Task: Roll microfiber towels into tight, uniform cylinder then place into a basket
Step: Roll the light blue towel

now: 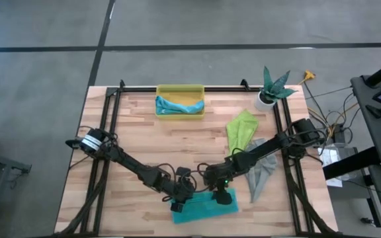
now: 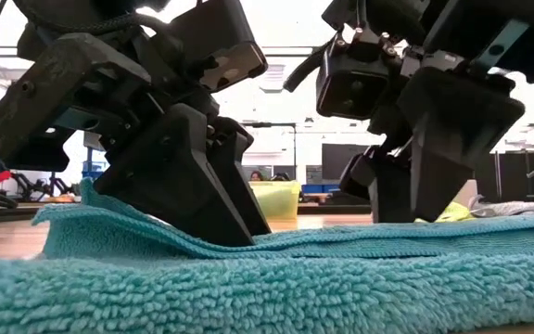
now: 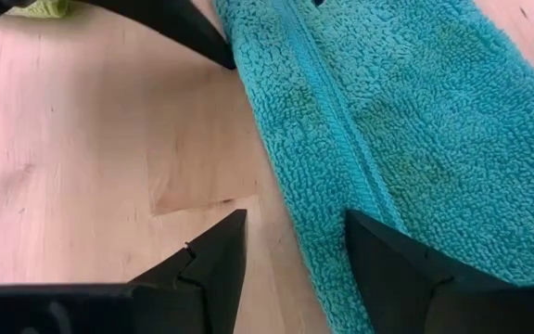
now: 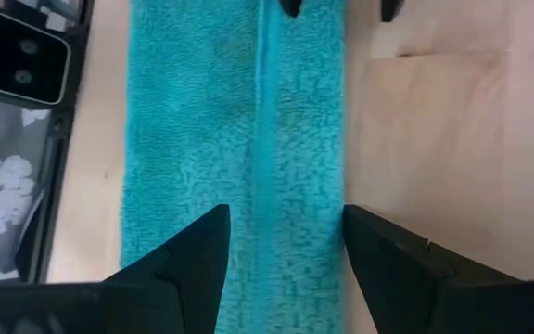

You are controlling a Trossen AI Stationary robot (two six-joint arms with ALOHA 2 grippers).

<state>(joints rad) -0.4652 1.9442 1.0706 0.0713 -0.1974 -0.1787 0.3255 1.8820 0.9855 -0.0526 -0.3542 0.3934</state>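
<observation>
teal towel [image 2: 276, 278] fills the foreground of the low view, folded into a long strip at the table's [image 1: 177, 142] near edge, lying flat with nothing rolled up yet. both grippers stand on it. left gripper [image 3: 290, 269] has its fingers apart, straddling the strip's long edge – one tip on bare wood, the other on the pile. right gripper [image 4: 286, 255] is likewise spread, one tip over the cloth, the other just off the strip's long edge over bare wood; nothing is clamped in either.

at the far edge, the yellow basket [image 1: 180, 89] already holds the light blue towel [image 1: 177, 106], though it looks more slumped than rolled from this height. lime green towel [image 1: 241, 129] and grey towel [image 1: 260, 168] lie crumpled by the right arm, the white plant pot [image 1: 265, 99] beyond them.

risks, as i judge them: with the left finger half off the cloth, a pinch may catch only one layer and peel the fold open. if the two grippers don't turn the end together, the roll will come out cone-shaped or loose. the tips could also drag the strip off the table's front edge – it sits very near it.
</observation>
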